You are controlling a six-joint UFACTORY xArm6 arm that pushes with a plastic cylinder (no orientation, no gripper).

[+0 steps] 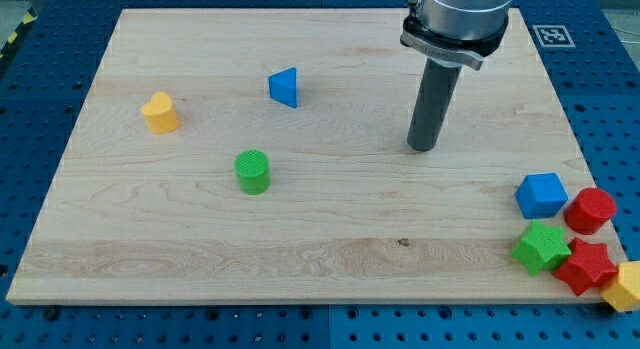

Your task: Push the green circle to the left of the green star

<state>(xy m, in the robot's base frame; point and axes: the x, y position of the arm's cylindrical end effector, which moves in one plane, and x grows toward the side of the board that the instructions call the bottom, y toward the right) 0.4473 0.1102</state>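
While the rod hangs over the upper right part of the wooden desk (330, 239), my tip (423, 149) sits on bare wood with nothing touching it; it's well apart from every block. No jaws on this tool, just a straight dark rod coming out of a grey metal collar (452, 29), so there's nothing to open, close or grip with; it's simply resting its end on the board.

The green circle (253, 172), really a short cylinder, stands upright left of centre, well off to the view's left of my tip and a bit lower down; it's out on its own with open wood all around. The green star (542, 246) is way over at the view's bottom right, so the circle already lies far to the view's left of it, with most of the board between them.

That star sits in a tight cluster; a blue block (541, 194), roughly cube-shaped, is just above it; a red cylinder (589, 210) is to the upper right of it; a red star (586, 266) is pressed right beside it on the right; a yellow block (626, 286) pokes in at the frame's edge, shape hard to tell since it's cut off.

Up on the left side, a yellow block (160, 112) with a rounded top sits near the board's left edge; a blue triangle (285, 87) is above and slightly right of the green circle, well apart from it. Around the board is a blue perforated surface (30, 109).
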